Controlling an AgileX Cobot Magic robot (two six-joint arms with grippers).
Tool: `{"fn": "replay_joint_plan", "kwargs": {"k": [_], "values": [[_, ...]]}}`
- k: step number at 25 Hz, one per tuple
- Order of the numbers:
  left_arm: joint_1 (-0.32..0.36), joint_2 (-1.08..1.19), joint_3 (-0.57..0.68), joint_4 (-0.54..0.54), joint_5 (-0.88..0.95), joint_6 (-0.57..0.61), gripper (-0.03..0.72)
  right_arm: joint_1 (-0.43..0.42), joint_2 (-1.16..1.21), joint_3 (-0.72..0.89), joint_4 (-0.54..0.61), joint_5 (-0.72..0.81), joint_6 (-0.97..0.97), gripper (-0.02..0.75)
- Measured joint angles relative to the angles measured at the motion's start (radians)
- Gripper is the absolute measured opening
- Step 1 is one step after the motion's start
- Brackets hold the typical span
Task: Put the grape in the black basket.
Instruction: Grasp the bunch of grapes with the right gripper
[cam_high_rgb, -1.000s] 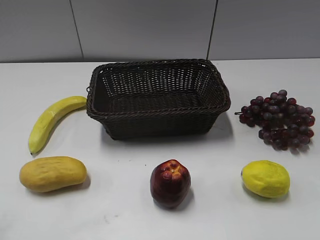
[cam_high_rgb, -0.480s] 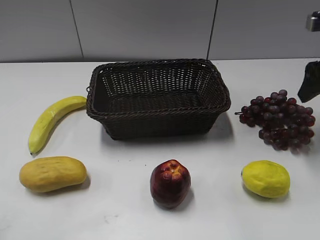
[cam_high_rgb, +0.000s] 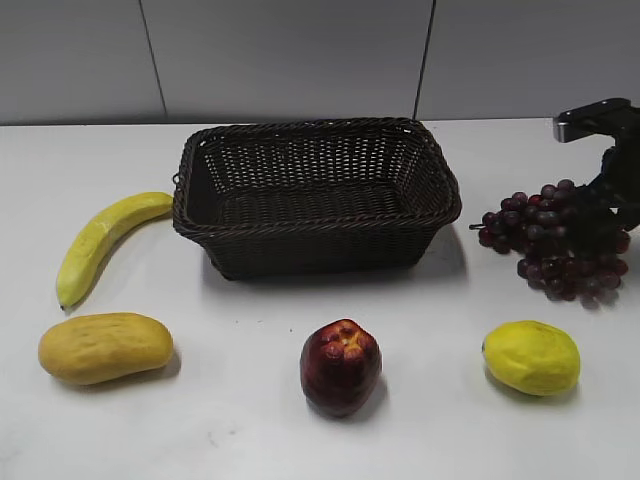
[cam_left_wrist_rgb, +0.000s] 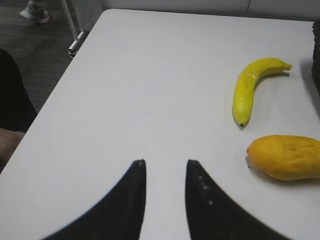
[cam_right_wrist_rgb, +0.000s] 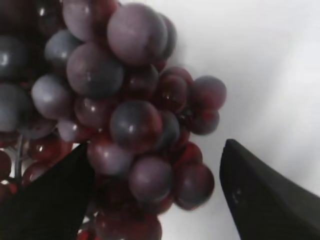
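Right hand (cam_right_wrist_rgb: 155, 195): black, tapered fingers (cam_right_wrist_rgb: 260, 200) spread wide, one on each side of the grape (cam_right_wrist_rgb: 125, 115), not yet closed on it. Judged purpose: straddling the bunch so a squeeze can gather several berries at once.

Grape: cluster of small round berries, dark purple to red, skins smooth with a dull bloom and small highlights. It lies on the desk (cam_high_rgb: 250, 420) at about 3 o'clock from the black basket (cam_high_rgb: 315, 195), well apart from its rim. In the exterior view the dark arm covers the bunch's right part.

Black basket: rectangular, dark woven wicker, flared sides, braided rim, open weave. It stands at the desk's far middle, nothing visible inside.

Left hand (cam_left_wrist_rgb: 164, 165): two black curved fingers slightly parted, holding nothing, over bare desk and away from the work.

Banana (cam_high_rgb: 100, 240): yellow, curved, smooth; at 9 o'clock of the basket.

Mango (cam_high_rgb: 105, 347): orange-yellow, oblong, matte; at 8 o'clock.

Apple (cam_high_rgb: 341, 366): dark red, glossy, lobed top; at 6 o'clock.

Lemon (cam_high_rgb: 531, 357): yellow, oval, faintly pitted; at 4 o'clock, below the grape.

Desk: white, flat, smooth; the pieces lie spaced apart, probably so each can be picked singly.
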Motion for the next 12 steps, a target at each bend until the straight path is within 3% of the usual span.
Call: {"fn": "replay_joint_plan", "kwargs": {"k": [4,6,7,10,11,12], "values": [[0.0,0.0,0.0,0.0,0.0,0.0,0.216,0.0,0.028,-0.001,0.013,-0.03,-0.035,0.582],[0.0,0.0,0.0,0.0,0.0,0.0,0.216,0.0,0.03,-0.001,0.014,-0.037,-0.037,0.531],[0.0,0.0,0.0,0.0,0.0,0.0,0.216,0.0,0.03,-0.002,0.014,-0.037,-0.037,0.471],[0.0,0.0,0.0,0.0,0.0,0.0,0.216,0.0,0.03,-0.013,0.015,-0.021,-0.024,0.2],[0.0,0.0,0.0,0.0,0.0,0.0,0.216,0.0,0.03,-0.02,0.016,-0.016,-0.013,0.151],[0.0,0.0,0.0,0.0,0.0,0.0,0.216,0.0,0.03,-0.024,0.017,-0.011,0.006,0.152]]}}
